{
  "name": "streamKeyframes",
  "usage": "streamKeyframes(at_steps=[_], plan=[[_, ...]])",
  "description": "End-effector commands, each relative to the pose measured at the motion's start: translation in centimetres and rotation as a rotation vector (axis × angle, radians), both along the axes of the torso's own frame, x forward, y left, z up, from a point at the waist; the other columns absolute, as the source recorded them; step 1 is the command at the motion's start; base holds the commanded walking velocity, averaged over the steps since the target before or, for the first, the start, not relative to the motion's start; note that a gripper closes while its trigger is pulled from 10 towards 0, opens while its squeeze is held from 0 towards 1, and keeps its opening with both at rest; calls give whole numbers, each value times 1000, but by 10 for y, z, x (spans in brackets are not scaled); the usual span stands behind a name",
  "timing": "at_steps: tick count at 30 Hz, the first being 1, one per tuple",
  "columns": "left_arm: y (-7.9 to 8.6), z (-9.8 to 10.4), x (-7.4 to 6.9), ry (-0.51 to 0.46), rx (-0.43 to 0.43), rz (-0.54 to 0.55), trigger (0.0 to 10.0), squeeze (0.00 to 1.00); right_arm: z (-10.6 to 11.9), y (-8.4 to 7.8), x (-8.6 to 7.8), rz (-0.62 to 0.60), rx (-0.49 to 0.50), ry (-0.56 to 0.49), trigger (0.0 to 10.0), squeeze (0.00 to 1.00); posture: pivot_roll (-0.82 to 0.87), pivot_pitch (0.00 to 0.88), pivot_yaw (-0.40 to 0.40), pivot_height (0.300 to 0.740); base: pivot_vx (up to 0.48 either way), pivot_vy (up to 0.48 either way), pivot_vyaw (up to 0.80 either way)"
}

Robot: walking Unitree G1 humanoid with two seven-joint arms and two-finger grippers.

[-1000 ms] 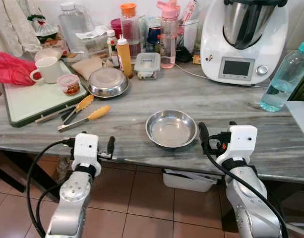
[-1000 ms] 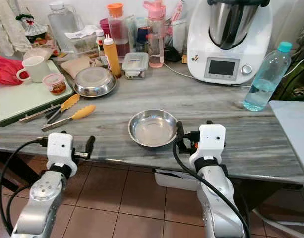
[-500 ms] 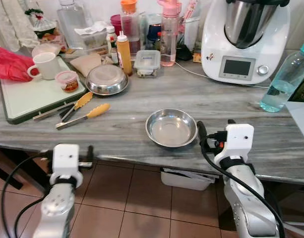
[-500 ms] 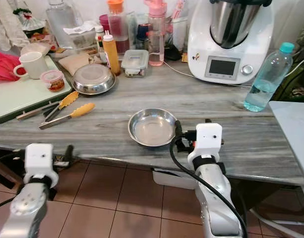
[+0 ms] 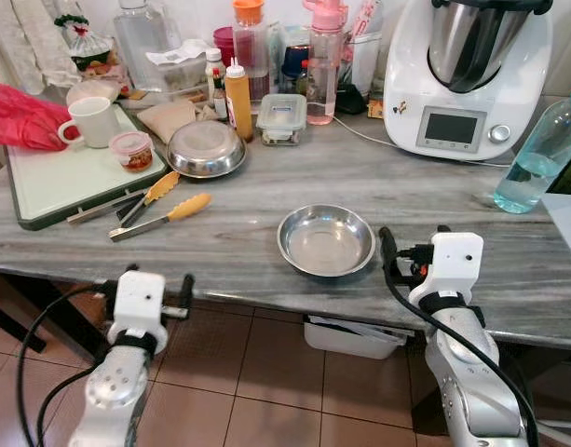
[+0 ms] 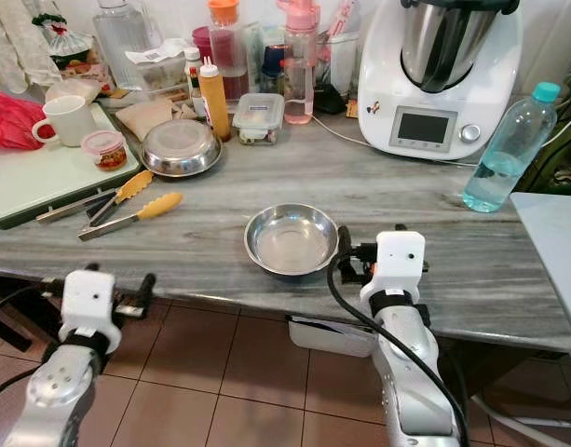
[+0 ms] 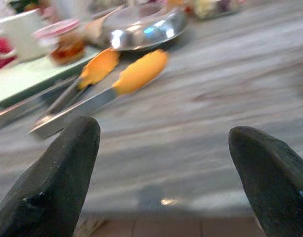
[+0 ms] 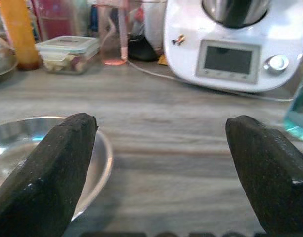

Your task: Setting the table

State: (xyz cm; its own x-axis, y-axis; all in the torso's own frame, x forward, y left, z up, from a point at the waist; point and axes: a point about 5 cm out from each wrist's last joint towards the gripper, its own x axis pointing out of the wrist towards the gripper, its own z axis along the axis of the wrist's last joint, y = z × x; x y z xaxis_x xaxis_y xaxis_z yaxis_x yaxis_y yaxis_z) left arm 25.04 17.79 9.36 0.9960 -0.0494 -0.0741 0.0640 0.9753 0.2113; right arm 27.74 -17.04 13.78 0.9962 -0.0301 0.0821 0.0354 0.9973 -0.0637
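From the head views, one steel bowl [image 5: 326, 239] is sitting near the table's [image 5: 266, 200] front edge, apparently the sole setting laid. The orange-handled tongs [image 5: 160, 217] are lying toward the left, beside a green board [image 5: 52, 186]; a second steel bowl [image 5: 206, 149] is waiting further back among bottles. The left pincer [image 5: 184, 291] is hovering at the front edge, and the right pincer [image 5: 387, 250] is hovering just beside the front bowl.

In the left wrist view, the left pincer's fingers [image 7: 57, 173] are standing wide and holding nothing, facing the tongs [image 7: 99, 96].

In the right wrist view, the right pincer's fingers [image 8: 47, 168] are standing wide and holding nothing, the bowl's rim [image 8: 99, 158] beside one. Most of the setting seems undone.
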Motion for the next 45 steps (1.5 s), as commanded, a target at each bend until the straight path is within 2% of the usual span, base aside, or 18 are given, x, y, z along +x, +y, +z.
streamKeyframes(at_steps=[1,6,9,14,20,22,25,28,29,35,42,45], plan=[[1,0,2,2,5,-13,10000,0,7,-8,-4,-42,7,-33,10000,0,-12,14,30,740,0,0,0],[1,-1,3,10,2,-16,10000,0,6,-12,-19,-44,35,-31,10000,0,-27,16,51,740,0,0,0],[-3,0,3,8,5,-68,10000,0,2,-5,-39,6,47,-24,10000,0,-50,19,63,740,0,0,0],[-8,-3,5,-6,-9,-62,10000,0,-8,-5,-52,19,41,13,10000,0,-72,2,61,740,0,0,0],[-5,0,12,-38,-23,-24,10000,0,-3,2,-41,63,13,1,10000,0,-70,0,35,740,0,0,0],[-3,1,15,-55,-18,8,10000,0,6,5,-30,88,0,-34,10000,0,-63,0,31,740,0,0,0],[-2,2,14,-65,-17,10,10000,0,9,7,-21,102,-6,-45,10000,0,-33,0,8,740,0,0,0],[1,6,14,-72,-32,42,10000,0,13,9,-16,126,16,-51,10000,0,-10,0,11,740,0,0,0],[1,3,14,-65,-28,43,10000,0,8,11,-15,141,-5,-40,10000,0,-11,0,19,740,0,0,0],[-10,4,10,-74,-23,16,10000,0,9,5,-14,113,9,-37,10000,0,-5,0,13,740,0,0,0],[-9,6,15,-82,-20,12,10000,0,5,5,-14,83,33,-28,10000,0,-3,0,12,740,0,0,0],[-10,5,15,-79,-15,10,10000,0,3,11,-14,101,30,-20,10000,0,-11,1,18,740,0,0,0]])
